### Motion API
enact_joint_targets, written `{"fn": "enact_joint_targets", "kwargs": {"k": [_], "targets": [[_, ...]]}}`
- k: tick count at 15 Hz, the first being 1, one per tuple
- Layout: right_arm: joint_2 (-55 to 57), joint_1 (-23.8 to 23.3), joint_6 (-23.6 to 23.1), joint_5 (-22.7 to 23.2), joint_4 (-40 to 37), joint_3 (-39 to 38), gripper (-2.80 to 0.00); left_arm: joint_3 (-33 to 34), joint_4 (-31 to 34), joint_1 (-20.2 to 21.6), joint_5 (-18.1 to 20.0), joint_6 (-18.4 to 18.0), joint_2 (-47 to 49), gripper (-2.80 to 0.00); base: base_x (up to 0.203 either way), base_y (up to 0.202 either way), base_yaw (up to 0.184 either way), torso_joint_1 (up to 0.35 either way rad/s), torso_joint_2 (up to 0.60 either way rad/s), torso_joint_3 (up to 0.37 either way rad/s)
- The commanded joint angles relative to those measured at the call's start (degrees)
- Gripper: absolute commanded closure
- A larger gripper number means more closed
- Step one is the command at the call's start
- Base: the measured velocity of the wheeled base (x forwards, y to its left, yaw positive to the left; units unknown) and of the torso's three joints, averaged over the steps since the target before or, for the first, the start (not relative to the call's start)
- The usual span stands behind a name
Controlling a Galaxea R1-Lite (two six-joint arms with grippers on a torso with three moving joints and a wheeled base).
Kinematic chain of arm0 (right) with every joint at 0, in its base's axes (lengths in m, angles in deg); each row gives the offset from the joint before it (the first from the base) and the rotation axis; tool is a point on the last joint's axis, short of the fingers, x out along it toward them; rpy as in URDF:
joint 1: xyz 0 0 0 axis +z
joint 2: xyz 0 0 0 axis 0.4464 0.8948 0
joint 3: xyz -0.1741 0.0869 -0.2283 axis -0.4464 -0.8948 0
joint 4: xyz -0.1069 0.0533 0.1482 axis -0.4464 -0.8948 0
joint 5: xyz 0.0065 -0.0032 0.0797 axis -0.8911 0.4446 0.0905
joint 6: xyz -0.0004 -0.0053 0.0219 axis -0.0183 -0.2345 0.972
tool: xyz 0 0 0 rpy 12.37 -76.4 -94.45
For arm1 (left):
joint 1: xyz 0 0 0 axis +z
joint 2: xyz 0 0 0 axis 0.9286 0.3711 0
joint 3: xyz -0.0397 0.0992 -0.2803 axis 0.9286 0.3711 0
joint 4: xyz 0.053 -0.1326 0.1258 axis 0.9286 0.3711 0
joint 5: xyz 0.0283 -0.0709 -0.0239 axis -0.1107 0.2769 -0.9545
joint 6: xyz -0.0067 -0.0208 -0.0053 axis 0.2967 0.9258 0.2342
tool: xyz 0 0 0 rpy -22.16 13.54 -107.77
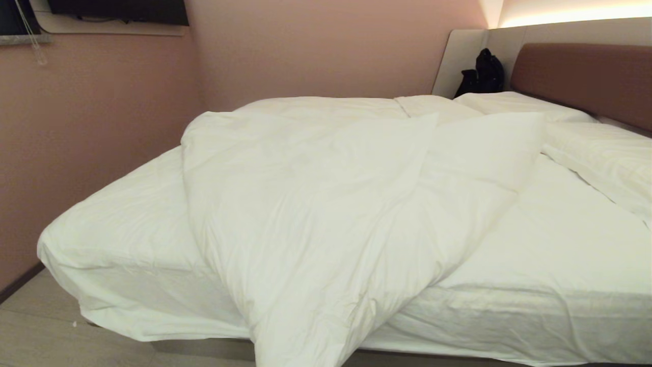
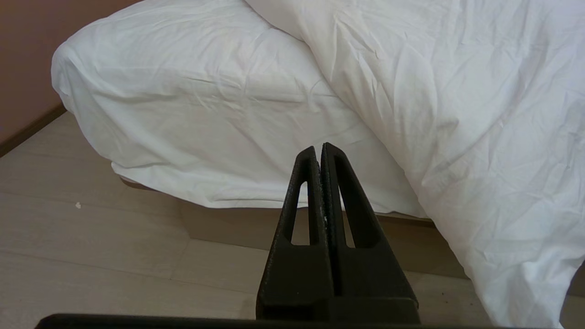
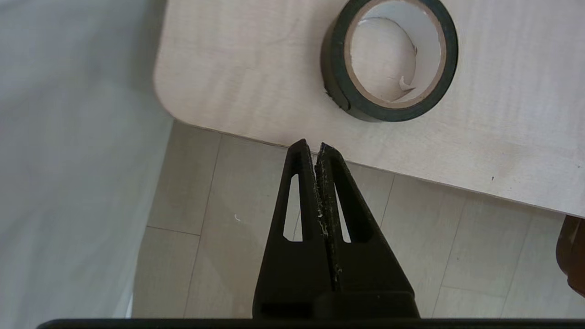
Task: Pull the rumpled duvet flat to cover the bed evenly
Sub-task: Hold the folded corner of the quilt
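Note:
The puffy white duvet [image 1: 316, 204] lies bunched in a diagonal heap across the bed [image 1: 550, 239], leaving the sheet bare on both sides. One end of it hangs over the near edge toward the floor. Neither arm shows in the head view. In the left wrist view my left gripper [image 2: 318, 148] is shut and empty, low in front of the mattress's near corner [image 2: 183, 105], with the hanging duvet [image 2: 457, 114] just beside it. My right gripper [image 3: 311, 145] is shut and empty above the floor, away from the bed.
Two white pillows [image 1: 601, 158] lie by the reddish-brown headboard [image 1: 586, 76], and a black bag [image 1: 484, 74] sits in the far corner. A pink wall [image 1: 76, 153] runs close along the bed's left side. Near the right gripper, a light wooden table [image 3: 256, 68] holds a roll of black tape [image 3: 333, 77].

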Motion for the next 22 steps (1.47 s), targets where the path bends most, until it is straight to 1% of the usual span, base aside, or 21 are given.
{"fn": "enact_joint_targets", "kwargs": {"k": [1, 9, 16, 22], "targets": [[0.74, -0.44, -0.03, -0.09, 0.71, 0.00, 0.00, 0.00, -0.02, 0.00, -0.05, 0.03, 0.00, 0.00, 0.000, 0.000, 0.000, 0.000, 0.00, 0.000], [0.91, -1.23, -0.12, -0.18, 1.10, 0.62, 0.00, 0.00, -0.02, 0.00, -0.05, 0.03, 0.00, 0.00, 0.000, 0.000, 0.000, 0.000, 0.00, 0.000], [0.73, -3.23, -0.72, -0.27, 1.03, 2.09, 0.00, 0.00, -0.02, 0.00, -0.05, 0.03, 0.00, 0.00, 0.000, 0.000, 0.000, 0.000, 0.00, 0.000], [1.97, -3.42, -0.82, -0.27, 1.02, 3.25, 0.00, 0.00, -0.02, 0.00, -0.05, 0.03, 0.00, 0.00, 0.000, 0.000, 0.000, 0.000, 0.00, 0.000]]}}
